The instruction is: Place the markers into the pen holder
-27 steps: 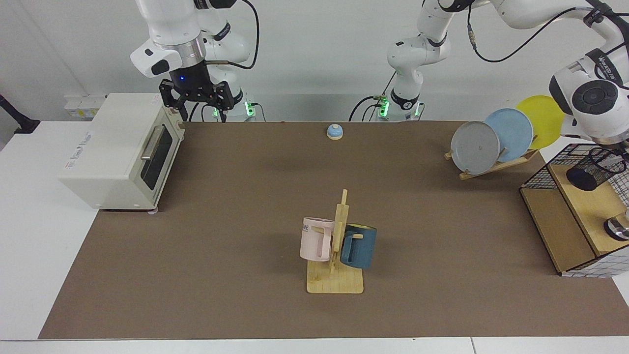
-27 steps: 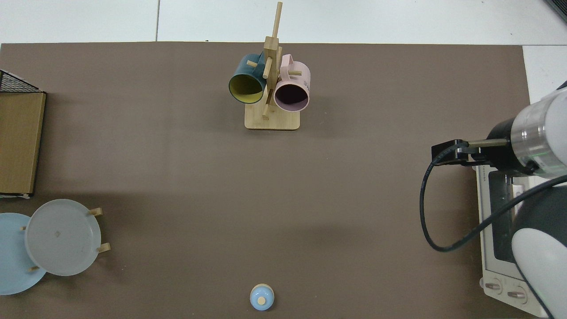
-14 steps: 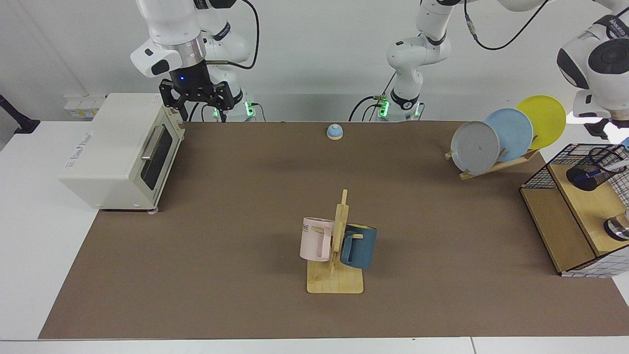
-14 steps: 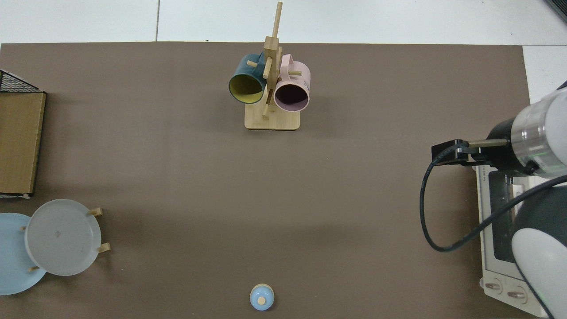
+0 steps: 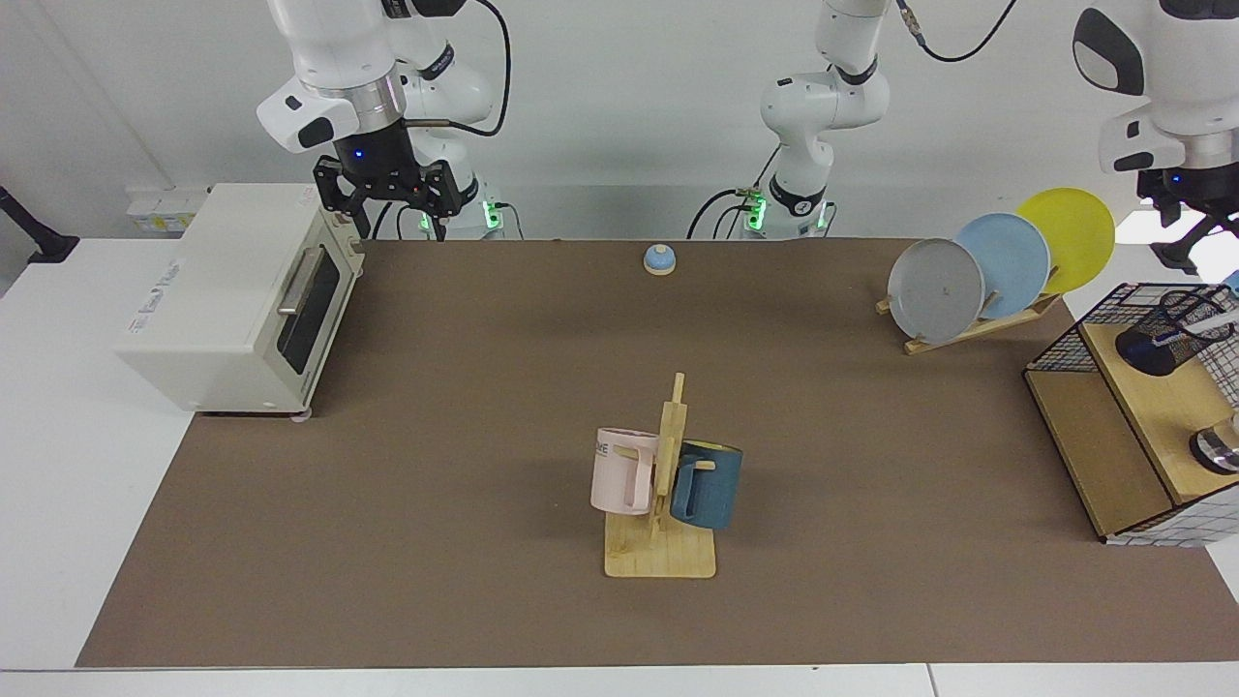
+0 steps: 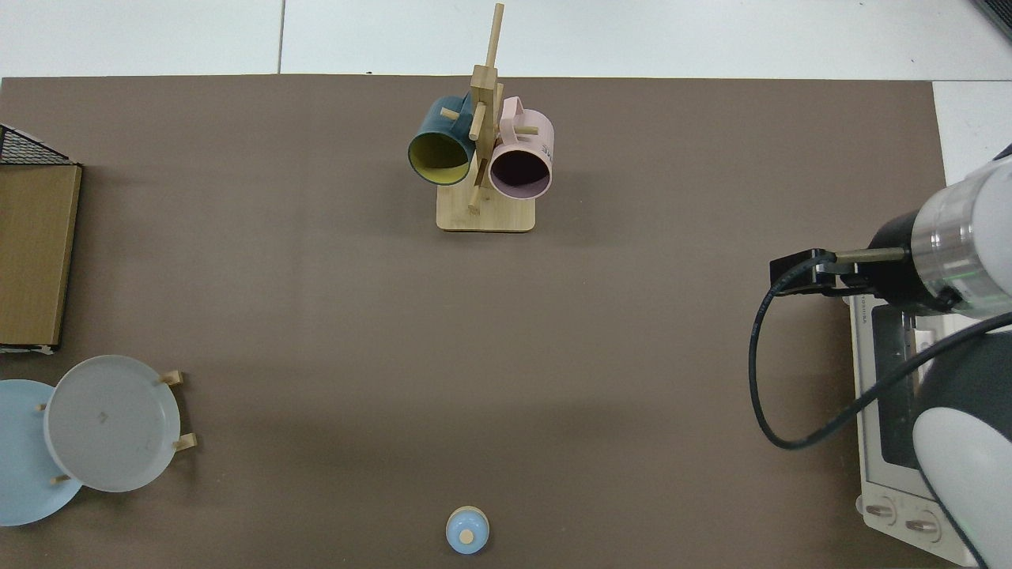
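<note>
The pen holder (image 5: 1166, 339), a small black mesh cup, leans on the wooden shelf of a wire rack (image 5: 1103, 455) at the far right of the facing view. A white marker (image 5: 1214, 322) with a blue cap stands in it, sticking out toward the right. My left gripper (image 5: 1186, 254) hangs well above the holder, apart from the marker. My right gripper (image 5: 387, 208) waits open above the toaster oven's front corner, holding nothing. The top view shows neither the pen holder nor the marker; it shows only the right arm (image 6: 941, 253).
A white toaster oven (image 5: 227, 300) stands at the left. A wooden mug tree (image 5: 668, 494) holds a pink and a blue mug near the front. A plate rack (image 5: 978, 276) with three plates stands beside the wire rack. A small blue bell (image 5: 659, 259) sits at the back.
The left arm has risen from just over the pen holder to well above it. The marker now shows standing in the holder. The right arm has not moved.
</note>
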Tool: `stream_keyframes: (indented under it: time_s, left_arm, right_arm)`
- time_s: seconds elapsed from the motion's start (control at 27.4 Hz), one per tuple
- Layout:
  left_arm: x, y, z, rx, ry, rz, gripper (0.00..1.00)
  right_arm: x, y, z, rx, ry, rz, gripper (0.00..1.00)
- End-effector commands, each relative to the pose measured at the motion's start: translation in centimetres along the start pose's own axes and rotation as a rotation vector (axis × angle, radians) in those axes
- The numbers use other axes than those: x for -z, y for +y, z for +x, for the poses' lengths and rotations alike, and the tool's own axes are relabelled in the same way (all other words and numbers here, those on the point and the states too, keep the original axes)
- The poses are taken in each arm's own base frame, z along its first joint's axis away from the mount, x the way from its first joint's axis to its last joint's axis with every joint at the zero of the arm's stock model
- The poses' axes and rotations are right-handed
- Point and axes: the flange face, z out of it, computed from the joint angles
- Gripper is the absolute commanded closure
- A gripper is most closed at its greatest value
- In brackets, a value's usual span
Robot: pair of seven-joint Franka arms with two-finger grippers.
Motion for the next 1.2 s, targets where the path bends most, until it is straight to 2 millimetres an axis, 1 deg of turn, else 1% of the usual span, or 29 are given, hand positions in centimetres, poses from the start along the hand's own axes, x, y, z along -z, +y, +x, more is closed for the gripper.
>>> stream_keyframes:
  time_s: [0.0, 0.04, 0.11, 0.18, 0.26, 0.36, 0.44, 0.55, 0.62, 0.77, 0.91, 1.02, 1.06, 1.17]
  left_arm:
    - [2.2, 2.3, 1.1, 0.162, 0.078, -0.074, 0.00]
    - [2.6, 2.8, 1.4, 0.195, 0.091, -0.096, 0.00]
    - [3.6, 4.1, 2.7, 0.244, 0.117, -0.130, 0.00]
    - [4.3, 4.9, 3.6, 0.315, 0.127, -0.159, 0.00]
    - [4.9, 5.9, 5.2, 0.380, 0.140, -0.191, 0.00]
    - [5.6, 6.8, 6.7, 0.466, 0.192, -0.260, 0.00]
    - [6.0, 7.3, 7.3, 0.512, 0.217, -0.296, 0.00]
    - [6.5, 8.1, 8.2, 0.605, 0.215, -0.340, 0.00]
    - [7.1, 9.0, 9.3, 0.652, 0.211, -0.376, 0.00]
    - [7.3, 9.4, 9.7, 0.737, 0.220, -0.440, 0.00]
    - [7.3, 9.5, 9.8, 0.765, 0.219, -0.458, 0.00]
    - [7.1, 9.0, 9.4, 0.772, 0.195, -0.473, 0.00]
    - [7.4, 8.8, 9.2, 0.773, 0.194, -0.471, 0.00]
    - [7.7, 8.0, 9.7, 0.769, 0.184, -0.472, 0.00]
  right_arm:
    - [0.2, 0.5, -0.5, 0.013, -0.002, 0.009, 0.00]
    - [0.2, 0.5, -0.5, 0.013, -0.002, 0.009, 0.00]
    - [0.2, 0.5, -0.5, 0.013, -0.002, 0.009, 0.00]
    - [0.2, 0.5, -0.5, 0.013, -0.001, 0.009, 0.00]
    - [0.2, 0.5, -0.5, 0.013, -0.002, 0.009, 0.00]
    - [0.2, 0.5, -0.5, 0.013, -0.002, 0.009, 0.00]
    - [0.2, 0.5, -0.5, 0.013, -0.002, 0.009, 0.00]
    - [0.2, 0.5, -0.5, 0.013, -0.002, 0.009, 0.00]
    - [0.2, 0.5, -0.5, 0.013, -0.002, 0.009, 0.00]
    - [0.2, 0.6, -0.5, 0.012, -0.002, 0.009, 0.00]
    - [0.2, 0.7, -0.5, 0.010, -0.002, 0.009, 0.00]
    - [0.2, 0.7, -0.5, 0.010, -0.002, 0.009, 0.00]
    - [0.2, 0.6, -0.5, 0.011, -0.002, 0.009, 0.00]
    - [0.2, 0.6, -0.5, 0.011, -0.002, 0.009, 0.00]
